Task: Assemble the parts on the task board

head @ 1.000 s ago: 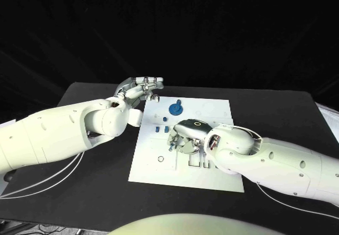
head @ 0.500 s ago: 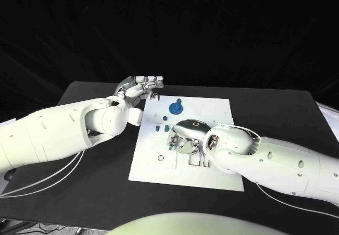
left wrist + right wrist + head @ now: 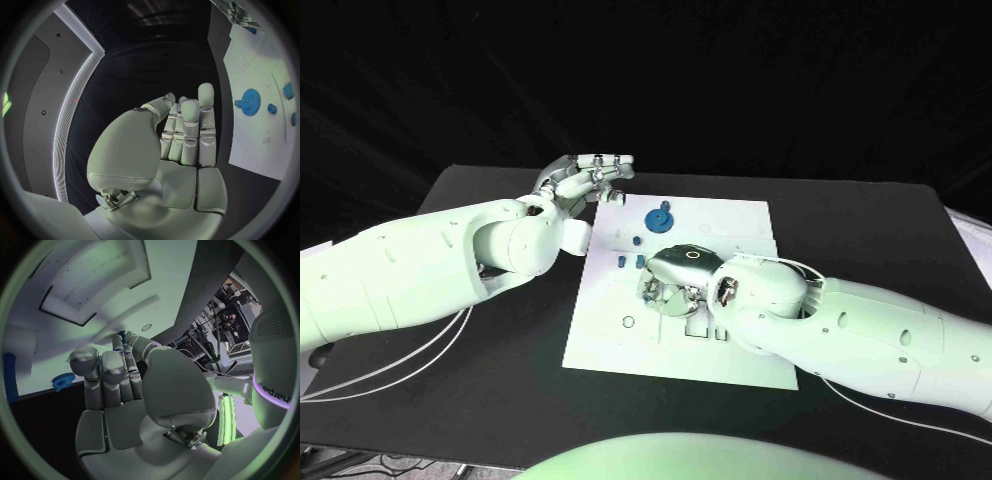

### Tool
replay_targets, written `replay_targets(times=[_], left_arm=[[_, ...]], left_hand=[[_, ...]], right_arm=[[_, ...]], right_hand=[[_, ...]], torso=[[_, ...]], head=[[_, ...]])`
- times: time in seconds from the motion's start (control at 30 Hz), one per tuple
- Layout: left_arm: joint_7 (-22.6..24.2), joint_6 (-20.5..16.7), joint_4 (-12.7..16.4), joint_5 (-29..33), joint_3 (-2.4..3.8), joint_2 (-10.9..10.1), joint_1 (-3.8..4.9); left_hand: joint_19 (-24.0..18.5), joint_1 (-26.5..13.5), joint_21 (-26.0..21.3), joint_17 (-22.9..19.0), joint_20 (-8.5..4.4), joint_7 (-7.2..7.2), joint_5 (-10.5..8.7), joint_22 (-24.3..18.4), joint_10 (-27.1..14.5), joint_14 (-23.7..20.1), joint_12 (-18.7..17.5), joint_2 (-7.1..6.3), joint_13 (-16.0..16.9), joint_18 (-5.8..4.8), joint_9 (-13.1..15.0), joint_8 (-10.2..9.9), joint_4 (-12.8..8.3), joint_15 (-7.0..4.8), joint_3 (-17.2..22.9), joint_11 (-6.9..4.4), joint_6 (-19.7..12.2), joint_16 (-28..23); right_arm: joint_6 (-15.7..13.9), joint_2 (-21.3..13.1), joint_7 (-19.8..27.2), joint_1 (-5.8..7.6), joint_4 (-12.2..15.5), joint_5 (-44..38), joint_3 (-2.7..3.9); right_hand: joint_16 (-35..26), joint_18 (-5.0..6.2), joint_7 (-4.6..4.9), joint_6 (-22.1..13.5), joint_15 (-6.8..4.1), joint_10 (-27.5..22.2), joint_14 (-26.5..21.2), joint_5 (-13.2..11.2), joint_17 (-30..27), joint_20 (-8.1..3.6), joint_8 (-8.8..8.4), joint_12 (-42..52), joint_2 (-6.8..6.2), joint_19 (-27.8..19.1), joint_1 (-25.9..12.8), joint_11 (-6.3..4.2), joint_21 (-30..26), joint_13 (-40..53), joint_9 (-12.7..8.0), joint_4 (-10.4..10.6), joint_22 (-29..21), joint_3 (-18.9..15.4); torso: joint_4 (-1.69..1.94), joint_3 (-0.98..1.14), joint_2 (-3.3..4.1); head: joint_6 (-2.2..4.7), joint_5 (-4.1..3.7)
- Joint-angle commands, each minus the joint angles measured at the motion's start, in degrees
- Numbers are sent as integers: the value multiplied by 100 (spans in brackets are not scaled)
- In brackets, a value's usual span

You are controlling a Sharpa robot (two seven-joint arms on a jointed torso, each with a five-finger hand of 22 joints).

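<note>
Our right hand hovers over the middle of the white task board, pinching a small blue part at its fingertips. Farther off, a blue gear lies flat. Beyond, our left hand hovers part open, holding nothing.

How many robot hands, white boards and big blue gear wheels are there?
hands: 2 (left hand, right hand)
white task board: 1
big blue gear: 1
total: 4
</note>
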Motion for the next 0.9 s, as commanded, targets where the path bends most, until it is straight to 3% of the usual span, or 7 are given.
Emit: replay_targets(times=[0.03, 0.13, 0.23, 0.6, 0.77, 0.9], left_arm=[[24, 115, 6, -31, 3, 11, 0], [19, 109, 5, -31, 3, 8, 0], [14, 112, 5, -31, 3, 5, 0], [-6, 119, -3, -28, 3, -4, -1], [-6, 122, 0, -26, 3, -16, -4], [-5, 126, 10, -26, 3, -30, -9]], left_hand=[[16, -19, -36, -11, 7, -3, 5, -10, -37, -47, 25, 33, 11, 56, -5, 37, -12, -9, -19, 7, -41, -9], [17, -23, -42, -17, 10, 1, 5, -15, -68, -53, 37, 33, 13, 56, -6, 39, -18, -5, -26, 14, -53, -7], [17, -24, -44, -19, 11, 2, 5, -16, -81, -55, 40, 33, 13, 56, -6, 41, -19, -3, -29, 17, -56, -6], [17, -26, -50, -25, 15, 5, 5, -21, -123, -62, 49, 37, 14, 55, -6, 45, -24, 2, -34, 23, -69, -4], [17, -26, -50, -25, 15, 6, 5, -22, -125, -63, 49, 37, 14, 55, -5, 45, -25, 2, -35, 24, -69, -4], [17, -27, -51, -29, 16, 6, 5, -23, -132, -65, 52, 39, 14, 55, -5, 47, -25, 3, -36, 25, -70, -4]], right_arm=[[129, 25, -144, -13, -28, -184, -15], [32, 21, -195, -14, -41, -222, -20], [-60, 3, -219, -16, -36, -246, -22], [-457, -261, -137, -27, 211, -249, -20], [-585, -600, -76, 40, 501, -210, 20], [-619, -924, -81, 166, 707, -105, 88]], right_hand=[[-101, -38, 69, -176, 84, -167, 34, 58, -103, 35, -90, -63, -60, -87, -120, 61, -101, -10, -56, 17, -153, -71], [-172, 6, 143, -424, 162, -555, -13, 92, -193, 107, -100, -110, -174, -231, -208, 157, -263, -15, -113, 28, -414, -190], [-217, 27, 172, -509, 191, -748, -49, 108, -255, 143, -87, -80, -186, -290, -207, 194, -332, -7, -131, 18, -520, -259], [-236, 38, 171, -524, 204, -930, -82, 187, -306, 171, -43, 65, -189, -314, -200, 205, -372, 19, -133, 5, -567, -413], [-176, 13, 132, -513, 185, -920, -45, 295, -263, 163, -39, 187, -173, -230, -169, 179, -291, 29, -131, -12, -426, -462], [-191, 5, 89, -536, 180, -989, -38, 307, -294, 168, -49, 206, -183, -206, -163, 163, -271, 16, -136, -20, -400, -497]], torso=[[2, -1, 1], [2, 0, -2], [1, -1, 0], [-2, 1, -5], [-5, 6, -4], [-18, 12, -6]], head=[[-8, 0], [-14, 1], [-15, 1], [-20, -1], [-55, 6], [-18, 2]])
